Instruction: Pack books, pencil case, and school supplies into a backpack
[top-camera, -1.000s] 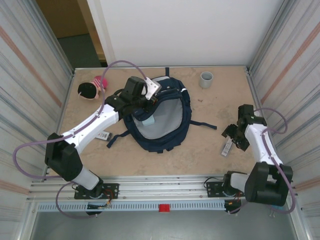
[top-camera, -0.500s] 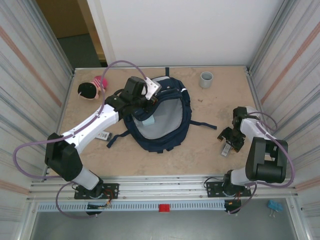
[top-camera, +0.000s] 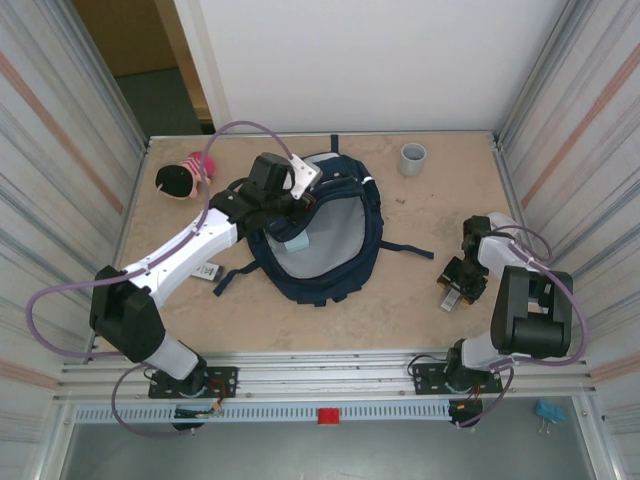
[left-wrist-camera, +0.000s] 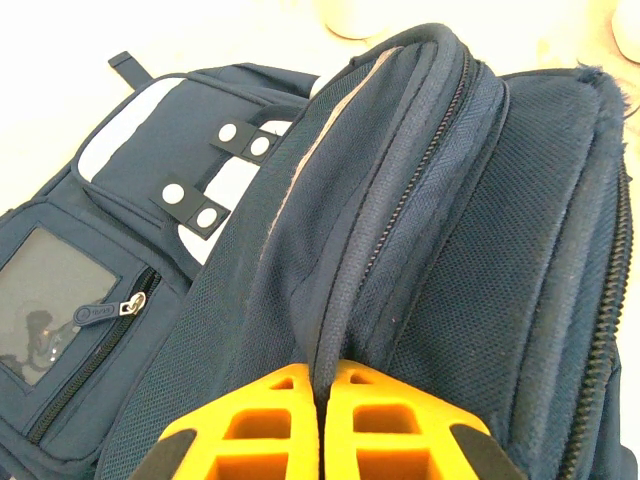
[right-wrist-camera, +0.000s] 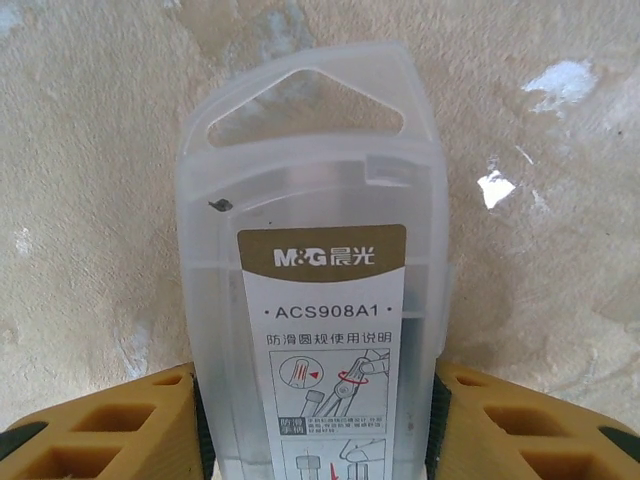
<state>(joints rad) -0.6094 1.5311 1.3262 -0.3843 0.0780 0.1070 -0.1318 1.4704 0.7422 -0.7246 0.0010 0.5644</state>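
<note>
Supply box lying near-to-far, jaws closing on its long sides

The clear plastic supply box (right-wrist-camera: 310, 200) lies flat on the table (top-camera: 420, 310), right of centre and towards the near edge. Its long axis runs roughly near-to-far with a slight slant. The right wrist view shows its hang-tab end pointing away, ahead of the fingertips, with the printed label face up.

The right gripper (right-wrist-camera: 315, 400) straddles the box across its short width. One yellow finger (right-wrist-camera: 130, 420) is at each long side, and the jaws are closing on the box. From above, the right gripper (top-camera: 461, 284) sits over the box's (top-camera: 451, 297) far part. There is bare tabletop on every side. A dark strap (top-camera: 408, 249) lies to the left, apart from the box, and the ribbed side wall (top-camera: 590, 200) stands close on the right.

The backpack (top-camera: 322, 290) lies mid-table with its mouth gaping upward and its grey lining showing. The mint pencil case (top-camera: 296, 243) is inside, near the left rim. The left gripper (top-camera: 293, 205) is at the bag's far-left edge. In the left wrist view, this left gripper (left-wrist-camera: 320, 380) has its jaws pinched tight on a zippered seam of the backpack (left-wrist-camera: 430, 200). A grey cup (top-camera: 413, 158) stands beyond the bag, well apart from it.
</note>
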